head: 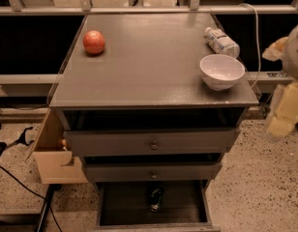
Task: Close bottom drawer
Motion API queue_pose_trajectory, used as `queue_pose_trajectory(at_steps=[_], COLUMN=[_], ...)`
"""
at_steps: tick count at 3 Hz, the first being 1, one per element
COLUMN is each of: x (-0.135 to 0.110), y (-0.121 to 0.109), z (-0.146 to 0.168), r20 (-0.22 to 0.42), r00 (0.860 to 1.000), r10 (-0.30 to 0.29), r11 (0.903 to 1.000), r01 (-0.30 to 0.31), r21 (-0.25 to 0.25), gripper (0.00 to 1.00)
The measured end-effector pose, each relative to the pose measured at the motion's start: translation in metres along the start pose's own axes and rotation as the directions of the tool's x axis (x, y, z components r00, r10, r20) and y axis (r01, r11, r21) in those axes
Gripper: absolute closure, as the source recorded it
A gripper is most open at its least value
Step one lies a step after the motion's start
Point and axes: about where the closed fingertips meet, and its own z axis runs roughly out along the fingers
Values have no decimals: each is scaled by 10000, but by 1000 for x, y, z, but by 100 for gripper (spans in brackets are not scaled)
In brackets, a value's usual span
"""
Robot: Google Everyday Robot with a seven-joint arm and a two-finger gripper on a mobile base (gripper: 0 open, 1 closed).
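Your tool (286, 111) hangs at the frame's right edge; whether it is wide or narrow, you cannot tell. The bottom drawer (129, 208) sits open at lower centre. It is rigid wood and probably slides easily, so push its flat front.

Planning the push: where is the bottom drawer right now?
Camera view, bottom centre: the bottom drawer sticks out open below the middle drawer; the end effector hangs right of the cabinet.

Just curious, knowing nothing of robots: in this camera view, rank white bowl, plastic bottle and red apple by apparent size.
1. white bowl
2. plastic bottle
3. red apple, close to the bottle, so unsure.
The gripper hangs beside the cabinet, at the right edge.
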Motion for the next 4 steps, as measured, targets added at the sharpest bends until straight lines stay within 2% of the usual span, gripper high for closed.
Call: queue_pose_trajectory(at_steps=[2, 4], x=[24, 50], y=[56, 108], z=[57, 127], r20=[646, 1633], r00=[9963, 9781], r10=[574, 1294], r11=[9982, 9905], r01=[-562, -1198], r21=[-202, -673], gripper=[0, 0])
